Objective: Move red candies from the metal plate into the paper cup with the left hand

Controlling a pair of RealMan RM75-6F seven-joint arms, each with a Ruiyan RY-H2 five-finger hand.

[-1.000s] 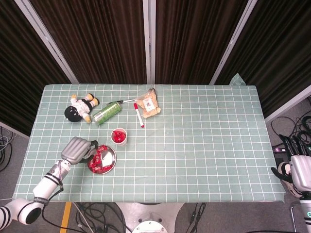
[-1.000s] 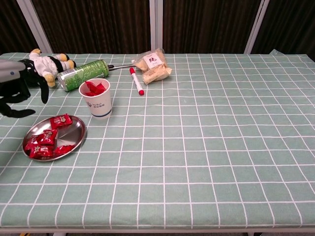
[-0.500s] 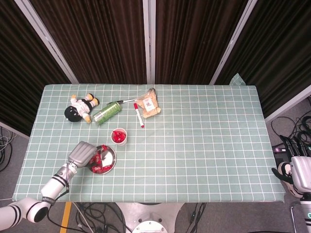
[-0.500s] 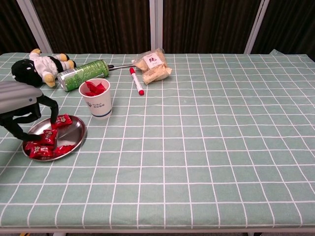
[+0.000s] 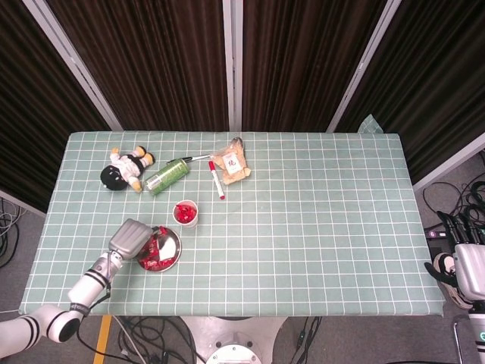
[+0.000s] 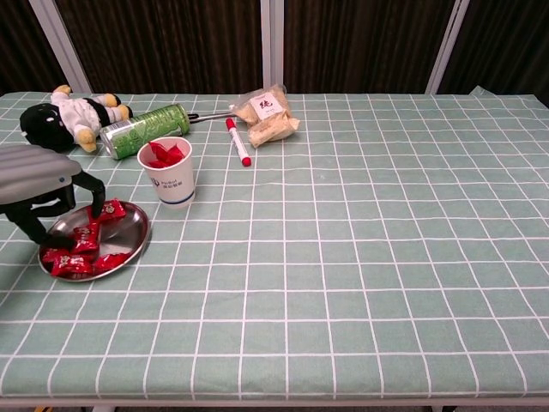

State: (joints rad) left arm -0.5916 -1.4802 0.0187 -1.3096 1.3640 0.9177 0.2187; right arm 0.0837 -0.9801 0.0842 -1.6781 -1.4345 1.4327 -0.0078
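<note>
Since a second ago the left hand (image 6: pixel 39 184) has dropped from beside the plate onto it, and its dark fingers (image 6: pixel 93 199) now reach down among the candies; whether they have closed on one cannot be told from either view.

Largest is the table (image 5: pixel 318 227), covered in a green checked cloth. At its far right, beyond the table's edge, the right hand (image 5: pixel 464 269) is held level above table height by the cables, and its fingers are too small to read.

A plush doll (image 6: pixel 60 120) lies at the back left, with a green can (image 6: pixel 144 130) on its side just beside it. A snack bag (image 6: pixel 268 114) sits further right, near a red marker (image 6: pixel 237 141).

The paper cup (image 6: pixel 169 171) stands upright just behind the metal plate (image 6: pixel 129 243) and already holds some red pieces. Red candies (image 6: pixel 77 253) lie on the plate under and beside the fingers.
</note>
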